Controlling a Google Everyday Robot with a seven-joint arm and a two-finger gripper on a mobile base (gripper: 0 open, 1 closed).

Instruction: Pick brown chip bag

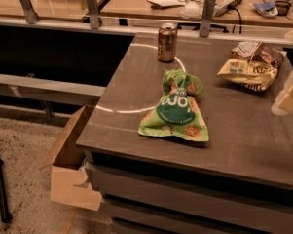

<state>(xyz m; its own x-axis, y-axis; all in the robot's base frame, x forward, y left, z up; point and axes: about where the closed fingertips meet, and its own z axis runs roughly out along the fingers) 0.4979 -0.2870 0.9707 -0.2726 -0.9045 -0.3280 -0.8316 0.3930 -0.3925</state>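
Pale, blurred gripper [289, 94] at the right edge of the dark grey bench [233, 145], low over the surface; it is fully open. Near it, toward the back right corner, lies the brown chip bag [250, 65]: a wrinkly foil packet, tan-yellow face up, dark brown with whitish lettering at its far end. Advisable approach: close on a raised crease, since slack foil likely slips. The green snack bag [177, 108] at mid-bench and the brown drink can [167, 43] at the back edge both lie apart.
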